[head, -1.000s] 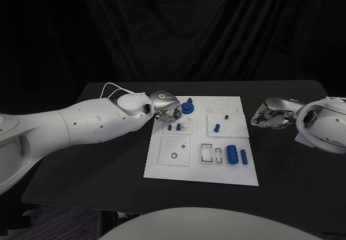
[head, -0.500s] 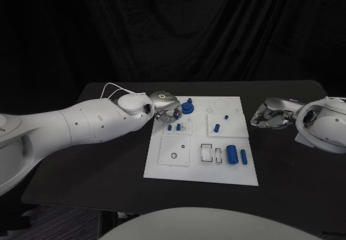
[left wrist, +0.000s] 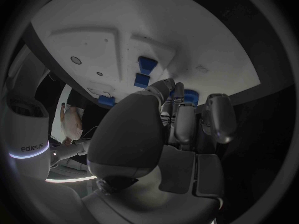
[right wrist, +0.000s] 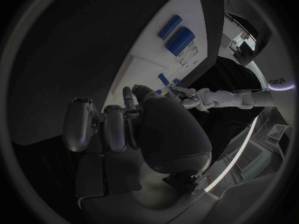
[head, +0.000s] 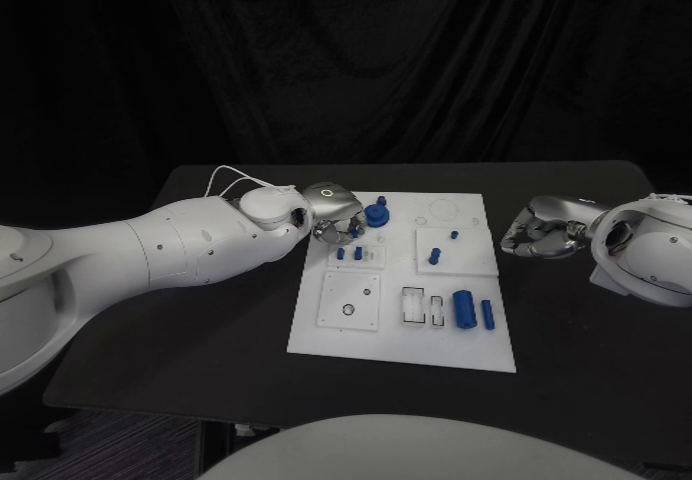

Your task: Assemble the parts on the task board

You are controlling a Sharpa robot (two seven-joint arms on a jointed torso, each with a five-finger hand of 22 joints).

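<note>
The white task board (head: pixel 378 335) lies in the middle of the table. A tall blue knob part (head: pixel 376 214) stands near its far left corner. My left hand (head: pixel 335 215) is right beside it with fingers curled in. In the left wrist view the knob (left wrist: pixel 190 95) shows just past the fingertips (left wrist: pixel 181 119); I cannot tell whether they touch it. Two small blue pegs (head: pixel 348 254) stand just in front of that hand. A blue cylinder (head: pixel 463 308) and a thinner one (head: pixel 489 313) lie at the board's right. My right hand (head: pixel 541 232) hangs off the board's right edge, fingers curled on nothing.
Two more small blue pegs (head: pixel 433 257) (head: pixel 453 235) stand in the board's right middle plate. Open slots (head: pixel 415 307) and a round hole (head: pixel 349 311) sit in the near half. Black table (head: pixel 202 330) surrounds the board.
My left hand has barely moved, still beside the tall blue knob. The right hand and the parts have not moved.
</note>
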